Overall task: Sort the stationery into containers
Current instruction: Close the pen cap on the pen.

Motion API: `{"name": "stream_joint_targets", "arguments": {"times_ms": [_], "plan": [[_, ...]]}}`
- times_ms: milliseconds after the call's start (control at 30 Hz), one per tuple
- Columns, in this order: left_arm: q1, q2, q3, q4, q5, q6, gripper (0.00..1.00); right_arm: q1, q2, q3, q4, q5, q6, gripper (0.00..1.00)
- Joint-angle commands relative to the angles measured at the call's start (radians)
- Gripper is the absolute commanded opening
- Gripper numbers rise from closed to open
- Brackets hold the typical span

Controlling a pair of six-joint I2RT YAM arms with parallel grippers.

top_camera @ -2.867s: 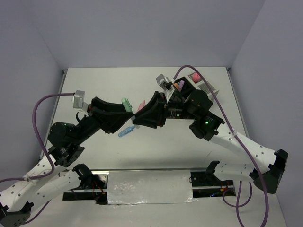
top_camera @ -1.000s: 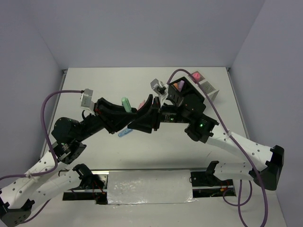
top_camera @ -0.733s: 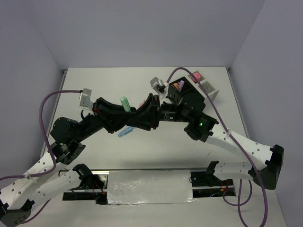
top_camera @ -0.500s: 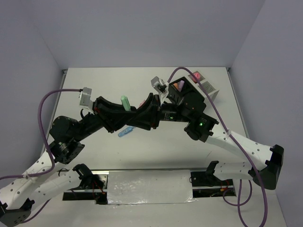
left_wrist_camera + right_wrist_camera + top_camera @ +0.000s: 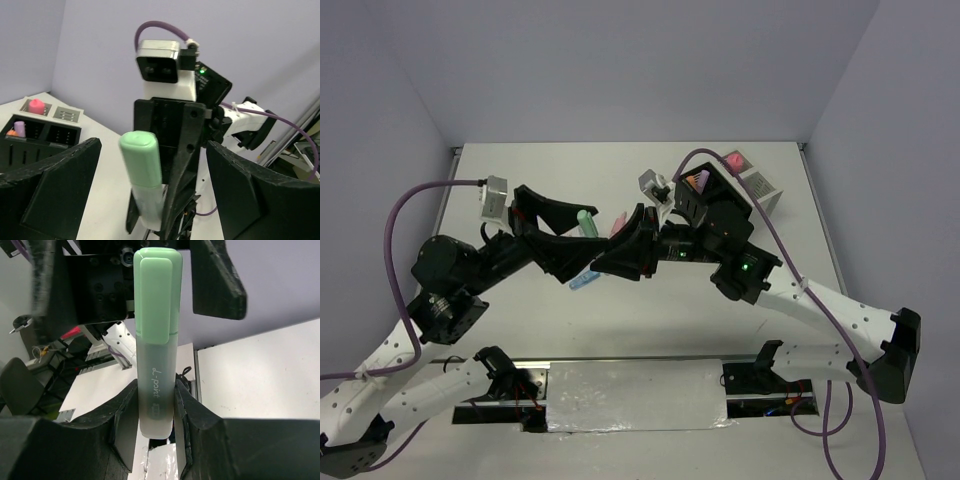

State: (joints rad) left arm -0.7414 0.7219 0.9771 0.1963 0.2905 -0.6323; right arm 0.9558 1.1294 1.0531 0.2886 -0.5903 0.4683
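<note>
Lilac walls close round the white table [image 5: 520, 165], above which the two arms meet at mid-table. Half a second ago the left gripper [image 5: 152, 150] sat close around the green highlighter [image 5: 155, 315]. Now that arm has hardly moved, with its jaws spread wide and a clear gap on either side of the pen. The right gripper [image 5: 156, 412] has barely shifted and is clamped on the grey lower barrel, so the cap juts out beyond its fingertips toward the left arm. Both forearms reach inward from their bases, elbows bent. The pen's lower end shows between the right fingers. From above, the arms cover much of the table's middle, leaving only a pink item [image 5: 617, 222] and a blue item [image 5: 584, 280] peeking out. Behind the right wrist, the black container [image 5: 712, 195] shows purple and orange tips, and the white container [image 5: 760, 185] holds something pink.
</note>
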Motion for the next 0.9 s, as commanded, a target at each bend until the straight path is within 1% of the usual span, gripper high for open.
{"name": "stream_joint_targets", "arguments": {"times_ms": [0, 33, 167, 267, 400, 600, 733, 867], "plan": [[-0.003, 0.002, 0.049, -0.044, -0.051, 0.057, 0.99, 0.0, -0.04, -0.004, 0.038, -0.016, -0.017, 0.0], [-0.003, 0.004, 0.057, -0.05, -0.057, 0.06, 0.99, -0.002, -0.043, -0.004, 0.04, -0.023, -0.017, 0.0], [-0.003, 0.007, 0.061, -0.047, -0.059, 0.057, 0.93, 0.0, -0.051, -0.005, 0.038, -0.04, -0.025, 0.0], [-0.003, -0.004, 0.038, -0.005, -0.042, 0.036, 0.89, 0.0, -0.057, -0.004, 0.023, -0.051, -0.039, 0.0], [-0.003, -0.015, 0.011, 0.07, 0.015, 0.013, 0.89, -0.002, -0.062, -0.005, 0.014, -0.049, -0.045, 0.0], [-0.003, -0.027, -0.006, 0.109, 0.078, 0.008, 0.89, -0.002, -0.053, 0.005, -0.006, -0.051, -0.056, 0.0], [-0.003, -0.032, 0.008, 0.095, 0.062, 0.009, 0.87, -0.002, -0.049, 0.005, 0.0, -0.071, -0.056, 0.0], [-0.003, -0.03, 0.02, 0.062, 0.021, 0.014, 0.81, 0.0, -0.052, -0.002, 0.014, -0.094, -0.063, 0.0]]}}
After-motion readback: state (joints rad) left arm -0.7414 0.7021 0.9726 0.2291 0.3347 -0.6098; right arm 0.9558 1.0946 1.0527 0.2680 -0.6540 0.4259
